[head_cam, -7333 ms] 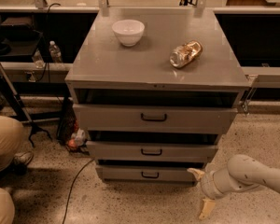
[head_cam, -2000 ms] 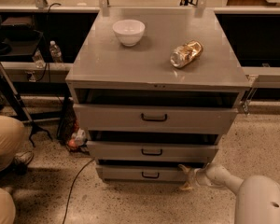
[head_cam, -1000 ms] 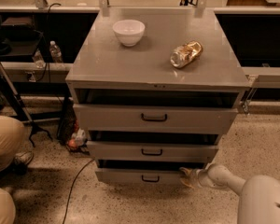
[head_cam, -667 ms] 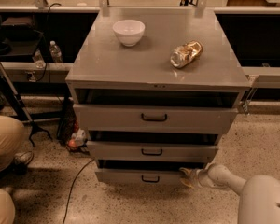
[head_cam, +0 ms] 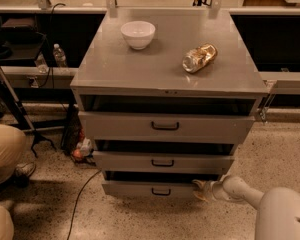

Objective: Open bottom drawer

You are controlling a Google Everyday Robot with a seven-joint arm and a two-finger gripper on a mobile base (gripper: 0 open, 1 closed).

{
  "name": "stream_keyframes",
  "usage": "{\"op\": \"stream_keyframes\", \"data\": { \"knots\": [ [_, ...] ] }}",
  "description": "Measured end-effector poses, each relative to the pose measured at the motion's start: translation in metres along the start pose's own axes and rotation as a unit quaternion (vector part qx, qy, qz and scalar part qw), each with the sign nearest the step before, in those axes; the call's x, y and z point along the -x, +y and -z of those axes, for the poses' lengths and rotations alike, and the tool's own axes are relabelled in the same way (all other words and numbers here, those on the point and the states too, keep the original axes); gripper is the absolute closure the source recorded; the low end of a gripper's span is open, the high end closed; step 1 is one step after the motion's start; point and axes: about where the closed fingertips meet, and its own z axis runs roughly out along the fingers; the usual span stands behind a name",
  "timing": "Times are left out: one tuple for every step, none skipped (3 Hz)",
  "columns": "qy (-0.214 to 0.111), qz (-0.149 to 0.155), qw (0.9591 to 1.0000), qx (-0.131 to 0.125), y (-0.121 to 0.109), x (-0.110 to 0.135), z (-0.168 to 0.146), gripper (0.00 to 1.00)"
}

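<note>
Pale claw (head_cam: 202,189), whether apart or together I cannot tell, sits at the right end of the low grey metal bottom drawer (head_cam: 135,188) stretching to its left; a straight, level outward pull should avoid jamming.

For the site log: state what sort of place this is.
Likely a lab or workshop: grey metal three-drawer cabinet, speckled floor, black cable. The robot's hand is at the low bottom drawer, right end.

The gripper (head_cam: 201,189) sits at the right end of the bottom drawer (head_cam: 130,188); whether it touches the front cannot be determined. All drawer interiors lie in shadow. The arm (head_cam: 282,215) and a person's legs (head_cam: 4,150) are cut off by the frame edges.
</note>
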Motion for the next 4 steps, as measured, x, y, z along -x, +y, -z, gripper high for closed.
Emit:
{"op": "stream_keyframes", "data": {
  "knots": [
    [0.000,0.000,1.0000,0.000,0.0001,0.0001,-0.0001,0.77],
    [0.000,0.000,1.0000,0.000,0.0001,0.0002,-0.0001,0.44],
    [0.000,0.000,1.0000,0.000,0.0000,0.0004,0.0002,0.22],
    [0.000,0.000,1.0000,0.000,0.0001,0.0007,0.0001,0.00]
  ]
}}
